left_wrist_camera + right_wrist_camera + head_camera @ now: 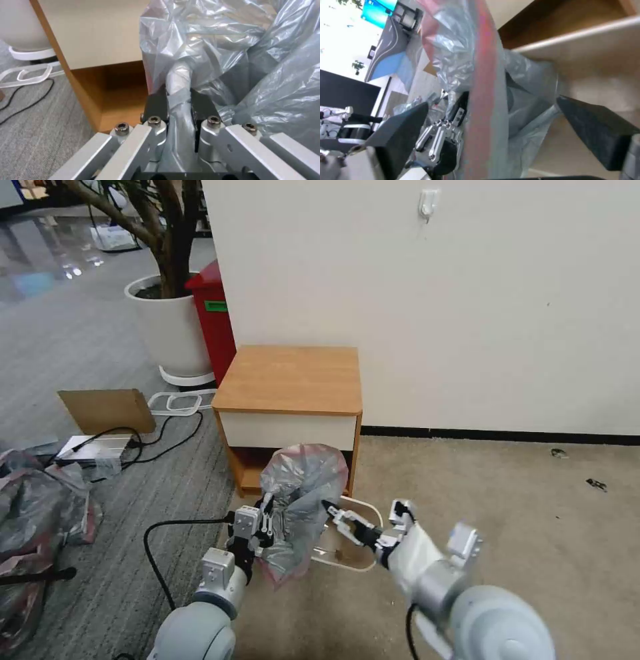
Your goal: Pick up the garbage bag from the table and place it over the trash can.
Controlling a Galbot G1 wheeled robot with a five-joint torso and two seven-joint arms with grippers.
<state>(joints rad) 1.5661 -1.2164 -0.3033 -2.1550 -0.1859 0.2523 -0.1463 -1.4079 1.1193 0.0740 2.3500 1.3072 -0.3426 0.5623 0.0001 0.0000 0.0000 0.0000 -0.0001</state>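
Observation:
The garbage bag (300,493) hangs in the air in front of the table (290,377), its pinkish-red edge uppermost. My left gripper (265,521) is shut on a fold at the bag's left side; the left wrist view shows the grey plastic (206,50) pinched between its fingers (156,105). At the bag's right edge my right gripper (331,509) stands open. In the right wrist view its dark fingers (403,125) straddle the pink-edged rim (483,100) without touching it. The cream trash can (347,567) stands on the floor just under and behind the bag, partly hidden by it.
A big white plant pot (170,327) and a tall red bin (215,320) stand left of the table by the wall. Cardboard (107,410), cables (160,443) and a heap of plastic bags (40,513) lie on the grey floor at left. Beige carpet (507,500) spreads to the right.

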